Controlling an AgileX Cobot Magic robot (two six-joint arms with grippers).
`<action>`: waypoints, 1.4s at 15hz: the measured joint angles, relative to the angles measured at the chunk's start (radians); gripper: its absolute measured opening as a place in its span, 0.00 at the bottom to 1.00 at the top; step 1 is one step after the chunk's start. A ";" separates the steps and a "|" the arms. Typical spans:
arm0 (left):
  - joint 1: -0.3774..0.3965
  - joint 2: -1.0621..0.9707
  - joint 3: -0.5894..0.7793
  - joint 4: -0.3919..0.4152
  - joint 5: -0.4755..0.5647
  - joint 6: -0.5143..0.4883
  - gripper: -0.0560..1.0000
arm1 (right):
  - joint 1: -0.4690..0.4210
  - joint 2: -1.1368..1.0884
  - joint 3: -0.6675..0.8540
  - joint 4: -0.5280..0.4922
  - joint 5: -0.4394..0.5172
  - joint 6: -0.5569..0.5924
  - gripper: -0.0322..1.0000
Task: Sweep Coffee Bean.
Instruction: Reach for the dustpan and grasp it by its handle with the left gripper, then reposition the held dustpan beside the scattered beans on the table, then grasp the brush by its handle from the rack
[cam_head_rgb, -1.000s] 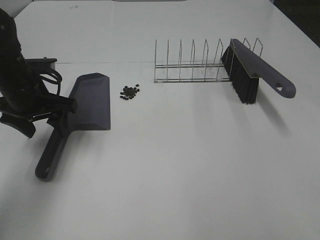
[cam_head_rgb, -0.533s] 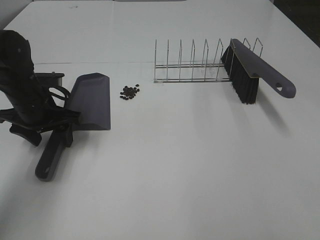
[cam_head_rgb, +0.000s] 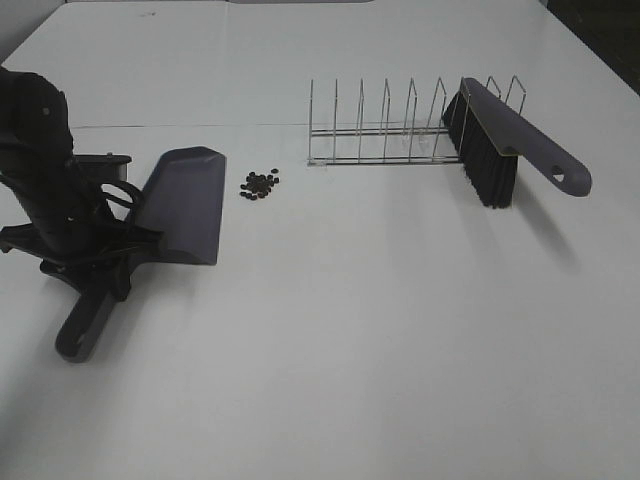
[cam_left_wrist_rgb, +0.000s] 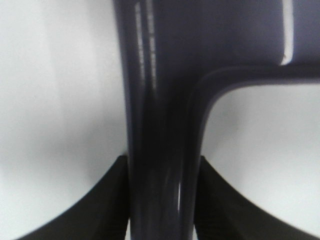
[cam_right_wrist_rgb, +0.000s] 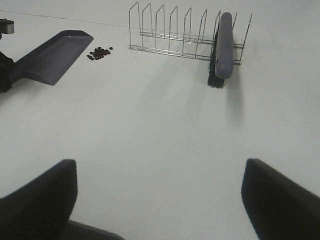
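- Right gripper (cam_right_wrist_rgb: 159, 169): the fingers stand wide apart in its wrist view, with nothing between them and only bare white table (cam_head_rgb: 360, 360) below. It does not appear in the high view.
- Nearest thing on the left is the free end of the handle (cam_head_rgb: 80, 328) of the grey dustpan (cam_head_rgb: 185, 200). The handle runs up and to the right from there toward the pan.
- Left gripper (cam_left_wrist_rgb: 162, 200): clamped on the dustpan handle about midway along. The wrist view shows one black finger (cam_left_wrist_rgb: 107, 205) pressed to each side of the handle, with no gap visible.
- The dustpan's pan widens away from the grip, and its long open lip faces right. I cannot tell whether it sits flat on the table or just over it.
- Coffee bean (cam_head_rgb: 259, 184): a tight cluster of small dark beans on the table, just to the right of the far corner of the lip. It is near the lip but apart from it, with white table showing between, and no bean is in the pan.
- Wire rack (cam_head_rgb: 380, 131): further back and to the right of the beans, well apart from them, with a row of upright wire loops.
- Brush (cam_head_rgb: 510, 125): set in the right end of the rack with its black bristles (cam_head_rgb: 487, 168) down. Its grey handle reaches out past the rack to the right and has a hang-hole at its tip.
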 joint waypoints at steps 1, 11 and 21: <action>0.000 0.000 0.000 0.000 0.000 0.000 0.36 | 0.000 0.000 0.000 0.000 0.000 0.000 0.77; 0.000 -0.112 -0.001 0.030 -0.009 -0.029 0.36 | 0.000 0.000 0.000 0.000 0.000 0.000 0.76; 0.000 -0.140 -0.001 0.040 -0.038 -0.029 0.36 | 0.000 0.691 -0.139 0.058 -0.454 -0.082 0.76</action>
